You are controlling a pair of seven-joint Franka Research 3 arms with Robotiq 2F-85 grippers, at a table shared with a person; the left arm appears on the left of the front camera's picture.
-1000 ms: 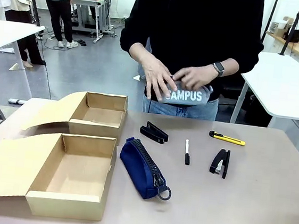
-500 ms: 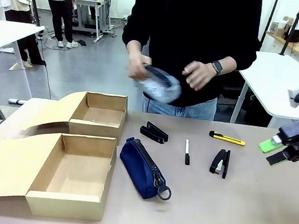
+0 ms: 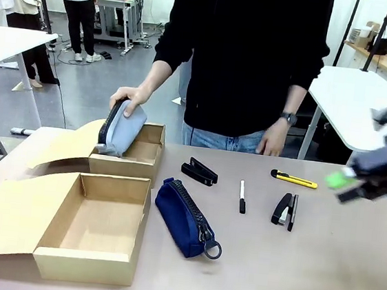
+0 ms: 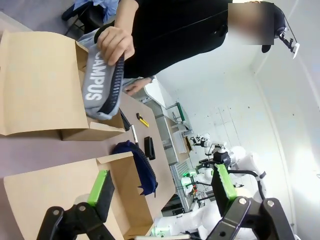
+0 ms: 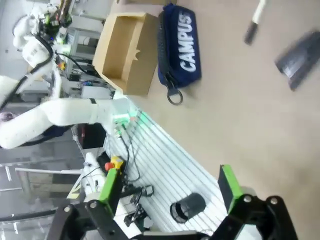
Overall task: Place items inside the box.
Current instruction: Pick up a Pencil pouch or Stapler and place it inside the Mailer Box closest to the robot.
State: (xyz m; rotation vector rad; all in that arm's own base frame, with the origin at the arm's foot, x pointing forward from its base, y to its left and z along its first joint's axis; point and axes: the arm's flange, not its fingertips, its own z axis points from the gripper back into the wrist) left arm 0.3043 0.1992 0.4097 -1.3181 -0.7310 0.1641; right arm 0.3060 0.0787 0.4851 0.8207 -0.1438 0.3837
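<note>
Front view faces the person across the table; 2 wrist views share the navy pouch.

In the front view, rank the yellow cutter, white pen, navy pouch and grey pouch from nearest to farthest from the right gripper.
From the right gripper:
1. Yellow cutter, right side.
2. White pen, middle.
3. Navy pouch, left of middle.
4. Grey pouch, far left.

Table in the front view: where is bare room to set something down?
Bare tabletop lies along the near edge, right of the navy pouch and nearer than the right-hand stapler. The near box is empty. Crowded: the middle, around the pen.
</note>
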